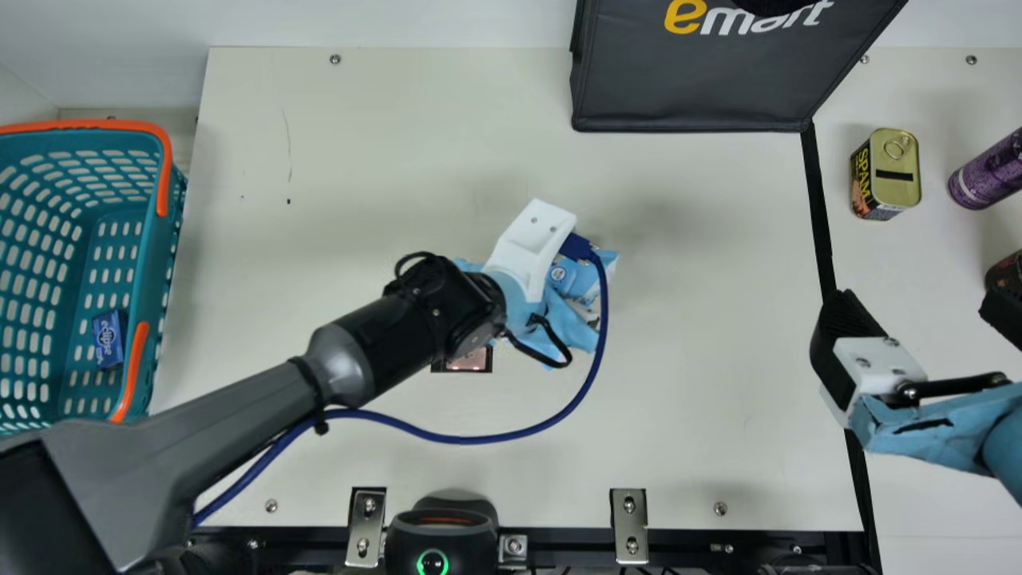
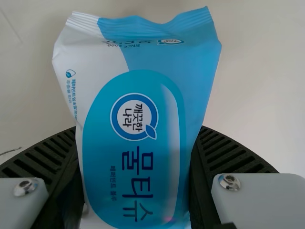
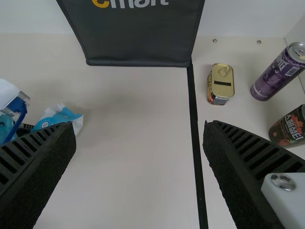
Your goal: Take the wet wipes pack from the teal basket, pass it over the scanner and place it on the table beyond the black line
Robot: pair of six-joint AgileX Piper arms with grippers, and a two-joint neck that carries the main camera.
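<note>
The left gripper [image 1: 519, 279] was above the middle of the table [image 1: 703, 447]; in the left wrist view its ribbed fingers [image 2: 45, 155] were parted only by the width of the wet wipes pack [image 2: 136, 119] and closed against both its sides. The pack, blue and white, was left of the black line [image 1: 818, 216]; whether it touched the tabletop, I could not tell. A small dark-framed square [image 1: 467, 361] showed just to the near side of it.

At the near edge sat the black scanner [image 1: 439, 535], its ring glowing green. On the right, around the line's near half, the right gripper [image 1: 918, 307] stood wide open.

To the left was the teal basket [image 1: 152, 279] with orange handles, a small blue box [image 1: 108, 339] inside. On the far side stood a black bag [image 1: 687, 88]. Right of the line were a rectangular gold-topped tin [image 1: 896, 168], a purple can [image 1: 990, 172] and a dark can [image 1: 1008, 273].
</note>
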